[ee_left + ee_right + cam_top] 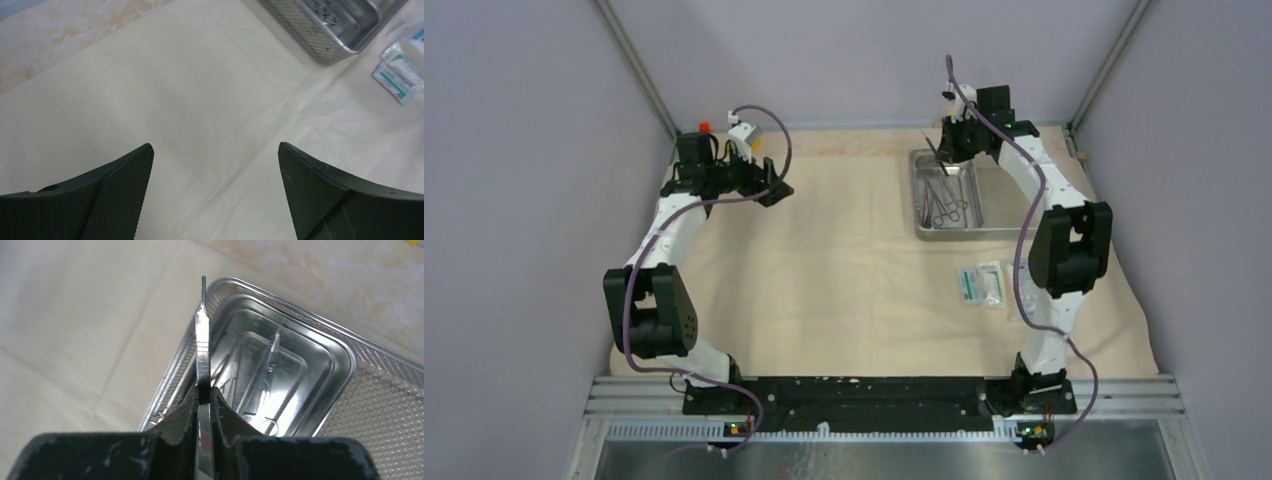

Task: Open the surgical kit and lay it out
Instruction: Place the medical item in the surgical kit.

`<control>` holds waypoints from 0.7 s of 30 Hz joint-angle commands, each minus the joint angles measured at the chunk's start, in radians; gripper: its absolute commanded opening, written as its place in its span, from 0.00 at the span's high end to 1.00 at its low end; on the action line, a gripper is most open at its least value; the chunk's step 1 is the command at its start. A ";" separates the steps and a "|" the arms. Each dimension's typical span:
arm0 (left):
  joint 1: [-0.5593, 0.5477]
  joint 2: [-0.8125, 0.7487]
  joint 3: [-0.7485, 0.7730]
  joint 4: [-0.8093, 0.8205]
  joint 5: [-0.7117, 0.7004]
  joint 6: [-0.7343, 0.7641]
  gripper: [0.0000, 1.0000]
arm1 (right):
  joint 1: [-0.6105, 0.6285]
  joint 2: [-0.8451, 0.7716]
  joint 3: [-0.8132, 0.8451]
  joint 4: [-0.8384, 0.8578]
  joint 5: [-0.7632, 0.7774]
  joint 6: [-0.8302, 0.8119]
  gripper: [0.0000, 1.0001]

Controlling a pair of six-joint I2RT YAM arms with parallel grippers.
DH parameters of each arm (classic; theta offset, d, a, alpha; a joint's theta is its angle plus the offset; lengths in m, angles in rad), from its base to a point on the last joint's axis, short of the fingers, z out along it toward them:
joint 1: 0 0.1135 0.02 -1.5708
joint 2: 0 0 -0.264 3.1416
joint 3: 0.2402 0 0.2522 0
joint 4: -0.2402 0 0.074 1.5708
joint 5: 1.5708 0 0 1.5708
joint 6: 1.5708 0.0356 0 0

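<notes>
the right gripper [204,394] is pinching a thin steel instrument [202,335] between nearly closed fingers. its ribbed shaft is sticking straight out past the tips, and it is hanging above the far left corner of the steel tray [944,236]. scissors and forceps [946,200] are lying inside that tray, below the claw. the tray is sitting on the spread beige cloth wrap [824,260], with the sealed packets [982,284] lying just in front of it. the left gripper [215,147] is hovering wide open over bare cloth, holding nothing and well apart from the tray.
</notes>
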 commanded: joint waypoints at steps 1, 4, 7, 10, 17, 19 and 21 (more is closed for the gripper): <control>-0.062 -0.004 0.038 0.137 0.140 -0.119 0.01 | 0.052 -0.141 -0.059 0.153 -0.226 0.091 1.00; -0.116 0.005 0.042 0.228 0.196 -0.203 0.01 | 0.106 -0.162 -0.108 0.236 -0.353 0.176 1.00; -0.156 0.028 0.056 0.327 0.261 -0.324 0.02 | 0.166 -0.166 -0.156 0.334 -0.464 0.268 1.00; -0.184 0.057 0.063 0.422 0.305 -0.456 0.05 | 0.229 -0.163 -0.192 0.412 -0.538 0.331 1.00; -0.191 0.065 -0.030 0.667 0.315 -0.684 0.12 | 0.301 -0.153 -0.281 0.648 -0.672 0.509 1.00; -0.191 0.065 -0.051 0.708 0.317 -0.712 0.12 | 0.306 -0.145 -0.292 0.685 -0.701 0.537 1.00; -0.191 0.071 -0.062 0.740 0.328 -0.736 0.12 | 0.308 -0.137 -0.311 0.744 -0.727 0.581 1.00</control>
